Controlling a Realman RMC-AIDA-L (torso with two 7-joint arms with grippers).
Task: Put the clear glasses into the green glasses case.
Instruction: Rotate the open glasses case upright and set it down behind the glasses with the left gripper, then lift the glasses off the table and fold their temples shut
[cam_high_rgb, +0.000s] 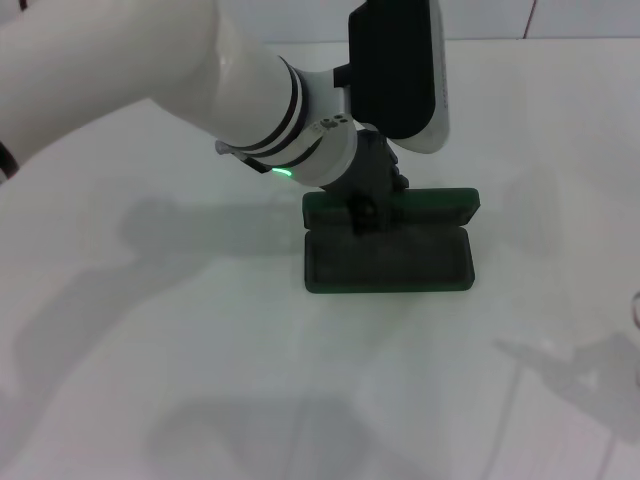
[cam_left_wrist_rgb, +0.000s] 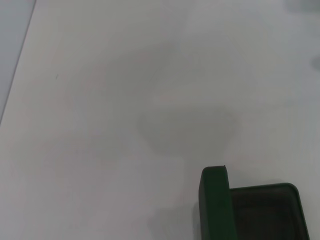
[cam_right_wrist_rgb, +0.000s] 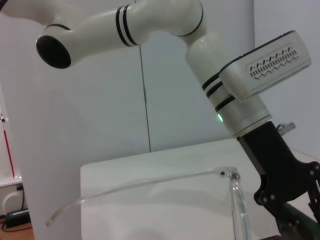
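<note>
The green glasses case lies open in the middle of the white table, its lid raised at the far side and its dark inside empty. My left gripper reaches in from the upper left and sits at the lid's left part. The left wrist view shows one corner of the case with the lid standing up. The clear glasses hang close before the right wrist camera, above the table, with one thin arm stretched out sideways and the hinge showing. What holds them is hidden. My right gripper is out of view.
The white table spreads bare around the case. In the right wrist view the left arm stands over the table's far edge, with a grey wall behind it. A cable lies on the floor.
</note>
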